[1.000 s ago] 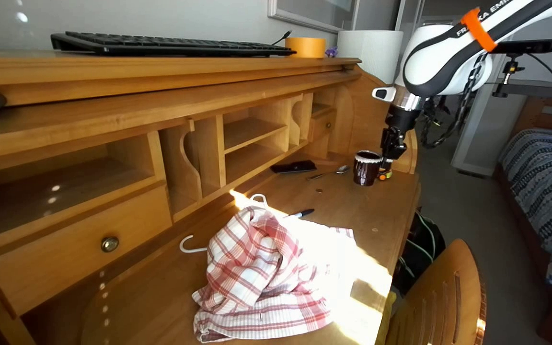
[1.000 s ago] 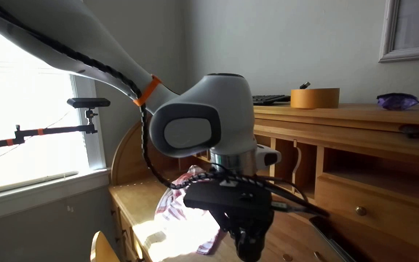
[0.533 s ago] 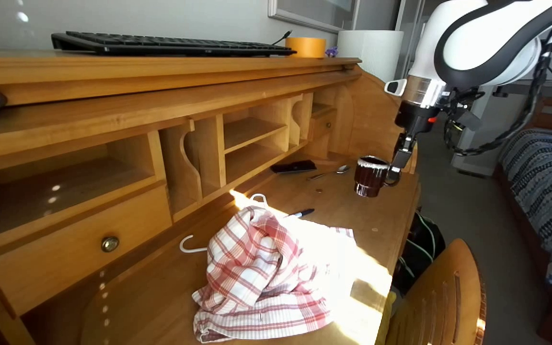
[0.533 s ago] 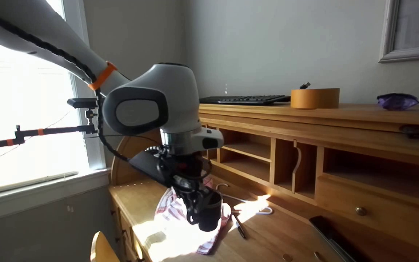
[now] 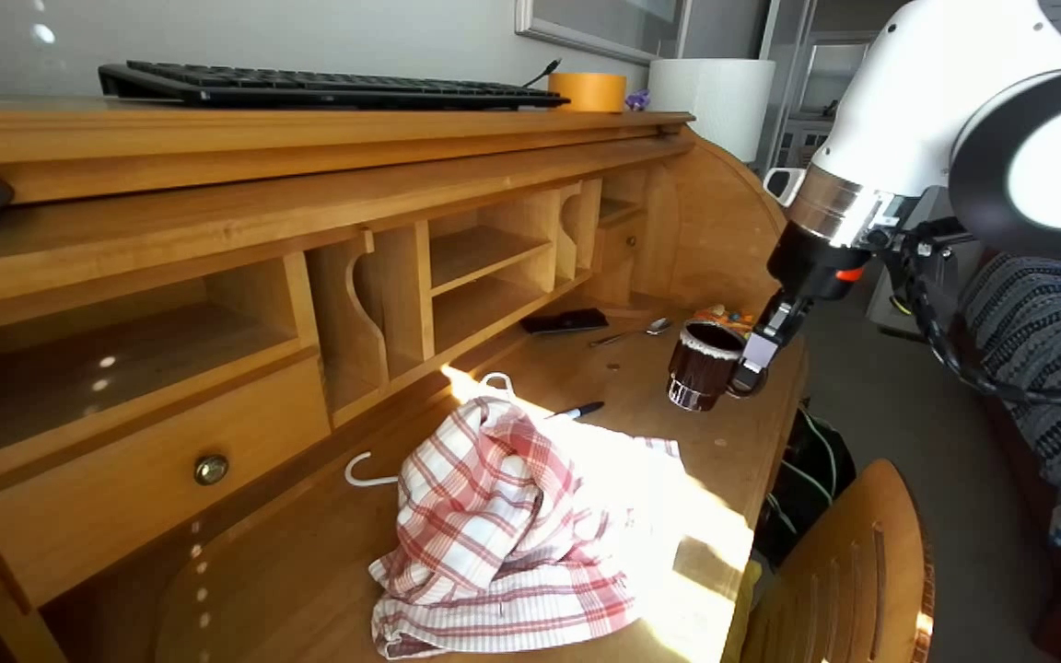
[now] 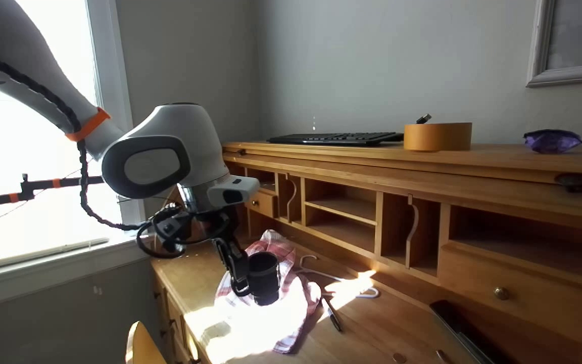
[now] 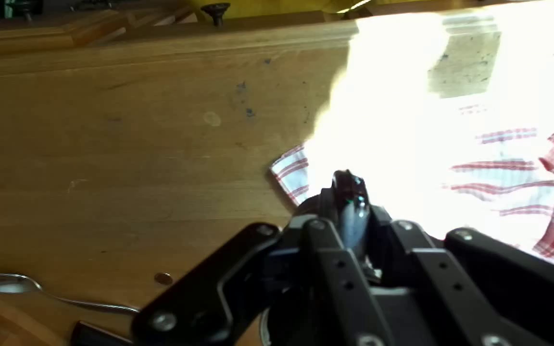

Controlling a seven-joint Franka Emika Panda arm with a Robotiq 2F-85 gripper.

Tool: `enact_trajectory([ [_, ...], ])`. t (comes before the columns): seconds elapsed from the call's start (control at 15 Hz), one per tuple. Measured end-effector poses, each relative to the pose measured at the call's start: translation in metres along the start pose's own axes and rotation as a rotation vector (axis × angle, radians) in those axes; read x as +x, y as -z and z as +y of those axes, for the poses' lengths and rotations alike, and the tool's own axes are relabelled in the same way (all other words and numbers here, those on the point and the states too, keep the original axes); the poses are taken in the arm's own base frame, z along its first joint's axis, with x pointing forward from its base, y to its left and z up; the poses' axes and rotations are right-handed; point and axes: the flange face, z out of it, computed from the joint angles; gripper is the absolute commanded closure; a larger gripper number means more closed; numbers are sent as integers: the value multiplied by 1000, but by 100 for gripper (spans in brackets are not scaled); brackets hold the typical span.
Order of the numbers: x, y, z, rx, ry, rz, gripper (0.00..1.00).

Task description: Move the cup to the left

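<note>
Over the partly sunlit, honey-brown wooden desk (image 5: 650, 396), the black gripper (image 7: 351, 211) pinches the handle (image 7: 349, 185) of a glossy dark-brown cylindrical mug (image 5: 701, 373). The mug hangs tilted, near a crumpled red-and-white checked cloth (image 5: 507, 529).

in an exterior view the window (image 6: 28, 146) is blown out to flat white, while the arm (image 6: 187, 126) looks grey and shaded and the cup (image 6: 264, 279) is nearly black. a harsh patch of sunlight lies across the bench (image 5: 659, 396), bleaching part of the checked cloth (image 5: 494, 516) in both exterior views; the compartments (image 6: 518, 227) sit in brown shadow. in an exterior view the arm's white casing (image 5: 917, 101) glares, a bright blot sits on the wall (image 5: 309, 37), and small dots of light run down the left side. the wrist view is softer, its sunlit patch burnt to pure white, the gripper (image 7: 352, 209) dark with tiny glints, the bench dim toward the left.
</note>
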Motion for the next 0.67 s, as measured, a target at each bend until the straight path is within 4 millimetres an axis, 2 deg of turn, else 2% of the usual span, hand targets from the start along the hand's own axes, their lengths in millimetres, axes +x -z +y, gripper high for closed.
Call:
enact_trajectory([
  [0.07, -5, -1, -15, -20, 11, 2, 83],
  [0.2, -15, 2, -43, -49, 27, 10, 83],
  [0.27, -18, 4, -50, -52, 30, 14, 83],
  [0.47, -20, 8, -49, -56, 27, 21, 83],
  [0.53, -20, 8, -47, -57, 24, 21, 96],
  [0.67, -20, 8, -46, -57, 22, 20, 96],
])
